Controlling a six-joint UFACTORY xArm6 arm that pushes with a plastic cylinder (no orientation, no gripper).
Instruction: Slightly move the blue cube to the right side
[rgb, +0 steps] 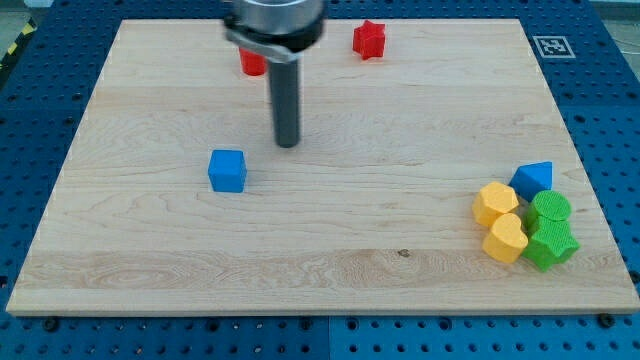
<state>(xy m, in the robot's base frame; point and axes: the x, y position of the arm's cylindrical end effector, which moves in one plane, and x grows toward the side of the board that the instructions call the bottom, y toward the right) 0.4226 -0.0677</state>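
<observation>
Resting on the wooden worktop (330, 255), the blue cube (227, 170) sits left of centre, well apart from every other block. It has no long axis to speak of; its faces look nearly square to the worktop's edges, one face toward the view's bottom. My tip (288, 143) stands just above and to the right of the cube, near it but not touching. This end effector is a plain rod with nothing to part or close, and it holds nothing.

At the view's top, a red star-shaped block (369, 39) lies right of the rod, and a second red block (252, 63) is partly hidden behind the rod's mount, its shape unclear.

At lower right a cluster huddles together: a blue triangular block (534, 179), a yellow block (495, 203), a yellow heart-shaped block (506, 239), a green round block (550, 209) and a green star-shaped block (551, 245).
</observation>
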